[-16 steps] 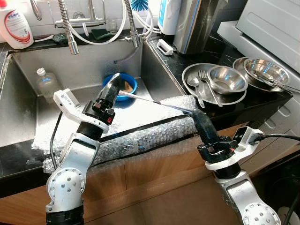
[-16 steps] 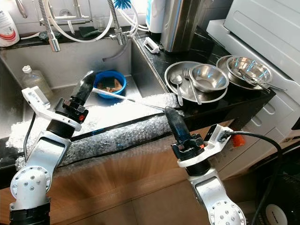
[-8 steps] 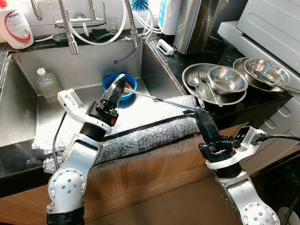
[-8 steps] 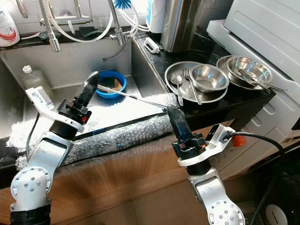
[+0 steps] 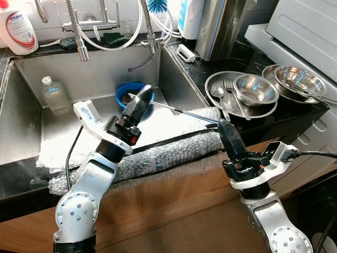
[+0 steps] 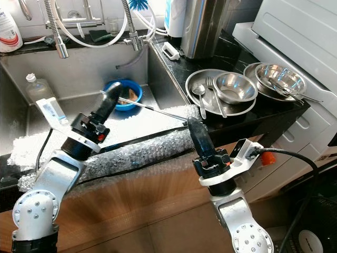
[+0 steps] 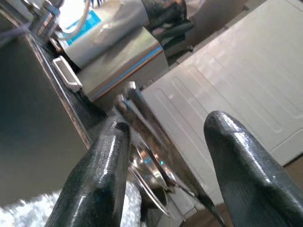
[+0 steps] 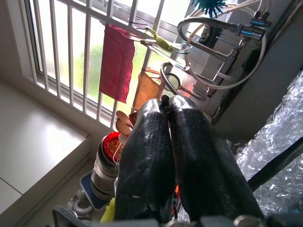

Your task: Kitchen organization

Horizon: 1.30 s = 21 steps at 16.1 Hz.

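Observation:
A long thin metal utensil (image 5: 179,110) slants from over the blue bowl (image 6: 126,89) in the sink (image 5: 95,74) to the bubble wrap (image 5: 158,153) on the counter's front edge. My left gripper (image 5: 143,95) hovers over the sink at the utensil's far end. In the left wrist view the utensil (image 7: 156,142) runs between the parted fingers (image 7: 104,161), close against one of them. My right gripper (image 5: 224,126) points up at the counter's front edge, near the utensil's other end. Its fingers (image 8: 147,142) are pressed together on that end.
A steel plate (image 5: 215,84) on the black counter carries a steel bowl, a spoon and a fork. Stacked steel bowls (image 5: 297,79) sit to its right. A plastic bottle (image 5: 52,95) stands in the sink, a detergent bottle (image 5: 18,31) behind it. Tap hoses (image 5: 79,37) hang over the sink.
My left gripper has moved to the right and forward along the utensil, whose far end now sticks out past it. The right gripper has barely shifted.

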{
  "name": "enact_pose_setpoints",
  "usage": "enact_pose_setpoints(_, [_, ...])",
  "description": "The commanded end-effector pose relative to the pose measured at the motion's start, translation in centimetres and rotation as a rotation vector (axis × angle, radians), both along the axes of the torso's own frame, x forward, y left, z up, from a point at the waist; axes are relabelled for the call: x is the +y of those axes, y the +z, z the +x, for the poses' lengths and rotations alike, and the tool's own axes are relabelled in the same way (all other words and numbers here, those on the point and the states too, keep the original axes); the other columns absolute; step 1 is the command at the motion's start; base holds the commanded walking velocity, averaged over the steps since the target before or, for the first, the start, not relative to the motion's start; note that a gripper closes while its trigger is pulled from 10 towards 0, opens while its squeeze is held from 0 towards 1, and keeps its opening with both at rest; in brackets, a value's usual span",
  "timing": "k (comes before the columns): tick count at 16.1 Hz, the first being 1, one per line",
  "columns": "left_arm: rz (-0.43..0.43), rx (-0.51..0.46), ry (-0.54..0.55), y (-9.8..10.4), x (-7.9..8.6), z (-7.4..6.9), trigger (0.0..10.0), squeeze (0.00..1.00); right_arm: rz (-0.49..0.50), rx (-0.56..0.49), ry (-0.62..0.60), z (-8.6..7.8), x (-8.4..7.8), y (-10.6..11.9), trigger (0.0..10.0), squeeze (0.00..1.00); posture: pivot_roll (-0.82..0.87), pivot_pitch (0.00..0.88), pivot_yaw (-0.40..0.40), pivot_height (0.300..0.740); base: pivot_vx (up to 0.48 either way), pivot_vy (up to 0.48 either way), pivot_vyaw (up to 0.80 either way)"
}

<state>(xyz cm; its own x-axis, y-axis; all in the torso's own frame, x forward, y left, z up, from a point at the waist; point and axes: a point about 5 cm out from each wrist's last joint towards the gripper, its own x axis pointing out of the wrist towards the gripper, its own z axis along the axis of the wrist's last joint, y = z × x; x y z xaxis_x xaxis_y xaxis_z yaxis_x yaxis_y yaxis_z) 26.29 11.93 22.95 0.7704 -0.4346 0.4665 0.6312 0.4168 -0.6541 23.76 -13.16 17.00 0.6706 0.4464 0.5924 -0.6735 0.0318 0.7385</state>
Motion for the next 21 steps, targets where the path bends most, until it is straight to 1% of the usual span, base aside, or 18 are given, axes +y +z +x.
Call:
enact_pose_setpoints(1, [0.014,-0.028,-0.043,0.5,-0.6,-0.6,10.0,0.00,0.005,-0.014,0.003,0.1,0.0,0.1,10.0,0.00,0.08,0.131,-0.088,0.740,0.000,0.000,0.00])
enact_pose_setpoints(6, [0.018,-0.028,-0.071,0.4,-0.9,-0.8,10.0,0.00,-0.003,-0.011,0.018,0.0,0.2,-0.1,10.0,0.00,0.08,0.134,-0.089,0.740,0.000,0.000,0.00])
enact_pose_setpoints(7, [0.014,-0.029,-0.075,0.5,-1.0,-0.8,10.0,0.00,-0.041,-0.010,0.050,-0.2,0.9,-0.4,10.0,0.00,0.08,0.133,-0.089,0.740,0.000,0.000,0.00])
enact_pose_setpoints(10, [0.014,-0.028,-0.078,0.5,-1.2,-0.8,10.0,0.00,-0.034,-0.010,0.073,-0.5,1.5,-0.4,10.0,0.00,0.08,0.134,-0.089,0.740,0.000,0.000,0.00])
enact_pose_setpoints(13, [0.014,-0.028,-0.076,0.5,-1.2,-0.8,10.0,0.00,-0.035,-0.009,0.079,-0.5,1.5,-0.5,10.0,0.00,0.08,0.133,-0.091,0.740,0.000,0.000,0.00])
enact_pose_setpoints(14, [0.014,-0.027,-0.074,0.5,-1.1,-0.8,9.5,0.00,-0.038,-0.008,0.077,-0.5,1.5,-0.5,10.0,0.00,0.08,0.133,-0.091,0.740,0.000,0.000,0.00])
enact_pose_setpoints(15, [0.014,-0.026,-0.073,0.5,-1.1,-0.8,5.7,0.00,-0.039,-0.007,0.076,-0.4,1.4,-0.5,10.0,0.00,0.08,0.133,-0.091,0.740,0.000,0.000,0.00])
enact_pose_setpoints(16, [0.012,-0.026,-0.071,0.4,-1.1,-0.8,0.0,0.00,-0.042,-0.008,0.073,-0.4,1.4,-0.6,10.0,0.00,0.08,0.134,-0.092,0.740,0.000,0.000,0.00])
enact_pose_setpoints(18, [0.029,-0.018,-0.070,0.2,-1.1,-0.8,0.0,0.00,-0.051,-0.004,0.060,-0.2,1.4,-0.7,10.0,0.00,0.08,0.134,-0.092,0.740,0.000,0.000,0.00])
enact_pose_setpoints(21, [0.033,-0.013,-0.067,0.1,-1.1,-0.8,0.0,0.00,-0.058,-0.001,0.049,-0.1,1.3,-0.8,10.0,0.00,0.08,0.134,-0.092,0.740,0.000,0.000,0.00])
